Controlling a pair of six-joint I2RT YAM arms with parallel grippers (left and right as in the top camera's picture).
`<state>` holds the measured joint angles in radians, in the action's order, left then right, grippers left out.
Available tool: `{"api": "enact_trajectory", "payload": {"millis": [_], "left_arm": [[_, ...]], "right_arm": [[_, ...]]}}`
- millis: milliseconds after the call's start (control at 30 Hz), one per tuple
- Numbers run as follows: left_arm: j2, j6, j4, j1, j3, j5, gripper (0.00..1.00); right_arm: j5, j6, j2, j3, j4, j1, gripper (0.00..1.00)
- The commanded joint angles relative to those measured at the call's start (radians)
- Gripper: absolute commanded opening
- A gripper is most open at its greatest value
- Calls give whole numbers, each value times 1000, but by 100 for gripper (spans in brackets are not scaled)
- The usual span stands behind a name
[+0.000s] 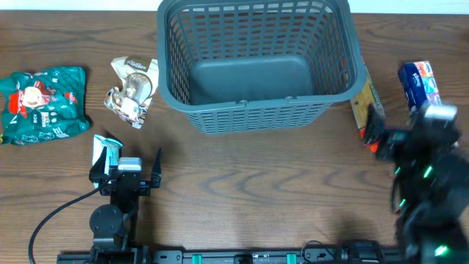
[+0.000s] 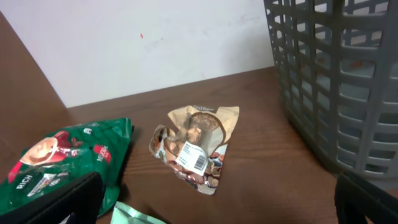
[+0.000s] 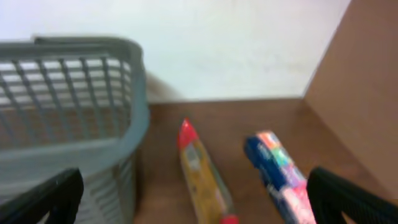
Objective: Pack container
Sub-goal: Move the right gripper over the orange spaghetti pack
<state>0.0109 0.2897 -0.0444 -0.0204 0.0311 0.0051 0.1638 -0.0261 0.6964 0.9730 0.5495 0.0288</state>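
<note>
The large dark grey basket stands at the back middle with nothing in it; it also shows in the left wrist view and the right wrist view. My left gripper is open and empty, low near the front left, just in front of a mint-green packet. My right gripper is open and empty at the right, near a yellow packet and a blue packet. The right wrist view shows the yellow packet and blue packet between its fingers.
A green snack bag lies at the far left, also in the left wrist view. A brown crinkled packet lies left of the basket, also in the left wrist view. A white wall stands behind the table.
</note>
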Motion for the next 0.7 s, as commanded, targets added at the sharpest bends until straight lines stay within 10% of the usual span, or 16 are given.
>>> {"api": "enact_trajectory", "payload": {"millis": [0, 333, 667], "left_arm": [[-7, 13, -25, 6, -27, -1, 99], [-7, 13, -25, 6, -27, -1, 99], [-7, 13, -25, 6, -27, -1, 99]], "right_arm": [[19, -102, 214, 290, 157, 50, 99], [-227, -336, 798, 1073, 685, 302, 99], [-657, -424, 1141, 1173, 857, 534, 99]]}}
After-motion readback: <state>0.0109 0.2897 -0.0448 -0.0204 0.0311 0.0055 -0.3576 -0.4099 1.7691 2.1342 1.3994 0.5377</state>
